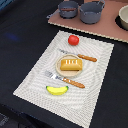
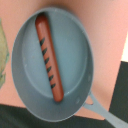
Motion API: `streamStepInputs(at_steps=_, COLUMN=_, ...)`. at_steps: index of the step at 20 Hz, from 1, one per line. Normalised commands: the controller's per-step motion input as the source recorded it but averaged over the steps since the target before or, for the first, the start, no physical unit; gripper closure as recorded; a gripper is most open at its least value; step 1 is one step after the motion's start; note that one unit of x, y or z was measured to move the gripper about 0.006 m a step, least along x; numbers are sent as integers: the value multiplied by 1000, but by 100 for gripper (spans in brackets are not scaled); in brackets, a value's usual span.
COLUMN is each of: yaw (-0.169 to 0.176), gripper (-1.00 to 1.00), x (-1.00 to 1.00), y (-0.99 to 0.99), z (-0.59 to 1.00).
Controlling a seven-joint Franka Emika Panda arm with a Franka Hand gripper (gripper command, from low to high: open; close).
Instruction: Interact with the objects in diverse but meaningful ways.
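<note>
No readable text — no labels, brands or numbers.

The work surface is a table covered with a black cloth [image 1: 20, 35]. A pale striped placemat [image 1: 35, 75] lies flat on the cloth at centre. A pinkish-tan board [image 1: 107, 31] occupies the far edge, toward the exterior view's right.

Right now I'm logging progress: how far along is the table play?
Done: the sausage lies in a grey pan, and the bread sits on its plate. In hand: nothing visible; the pincer is out of sight. Left: the tomato and banana lie on the placemat.
</note>
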Motion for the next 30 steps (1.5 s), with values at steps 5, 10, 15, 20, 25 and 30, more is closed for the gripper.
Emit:
streamStepInputs(at_steps=5, yaw=-61, gripper=-100, x=830, y=-566, z=434)
streamStepInputs(at_steps=10, yaw=-22, gripper=-100, x=735, y=-732, z=178)
streamStepInputs(at_steps=15, yaw=-4, gripper=-100, x=627, y=-761, z=-26)
streamStepInputs(at_steps=20, yaw=0, gripper=-100, x=335, y=-462, z=-278)
streamStepInputs(at_steps=25, yaw=0, gripper=-100, x=161, y=-261, z=-331)
streamStepInputs(at_steps=30, yaw=1, gripper=-100, x=137, y=-174, z=-315)
